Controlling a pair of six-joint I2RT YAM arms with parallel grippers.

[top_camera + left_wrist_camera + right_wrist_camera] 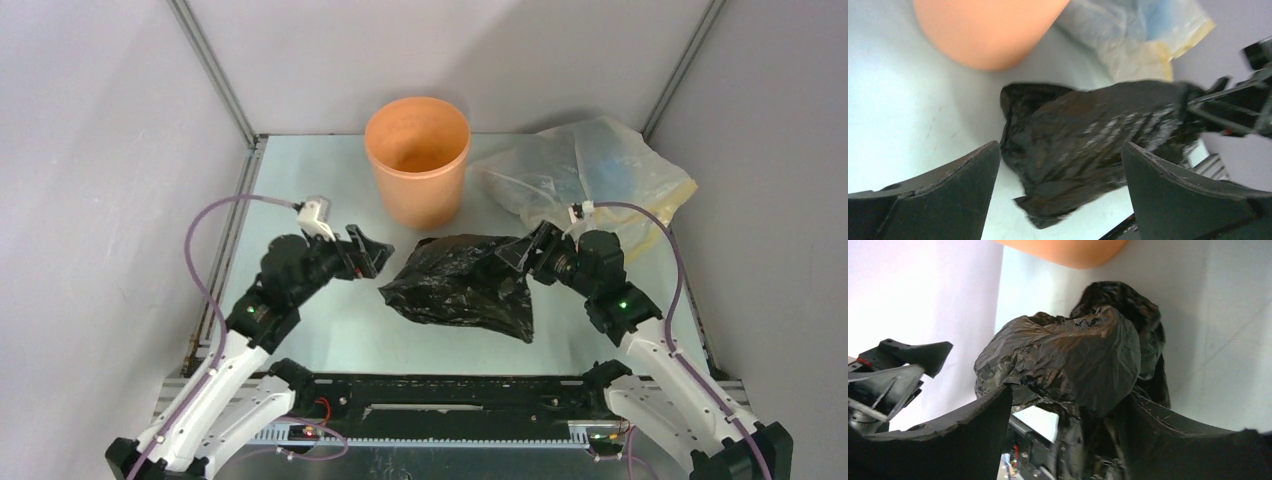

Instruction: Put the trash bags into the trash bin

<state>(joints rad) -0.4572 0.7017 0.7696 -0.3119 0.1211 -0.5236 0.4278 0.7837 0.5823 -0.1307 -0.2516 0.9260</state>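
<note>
Where it lies crumpled, the trash bag [460,285] looks glossy black.

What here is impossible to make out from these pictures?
Right wrist view: whether the right claw grips the black trash bag; crumpled plastic covers the gap.
Left wrist view: the orange trash bin, its rim cut off by the top edge.
Top view: the yellowish bag, its contents blurred by cloudy plastic.

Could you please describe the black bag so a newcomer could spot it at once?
Start at the orange bin at the back of the table. Just in front of it, mid-table, lies the black bag. Unlike the yellowish see-through bag to the right, it is opaque, glossy and crinkled.
</note>
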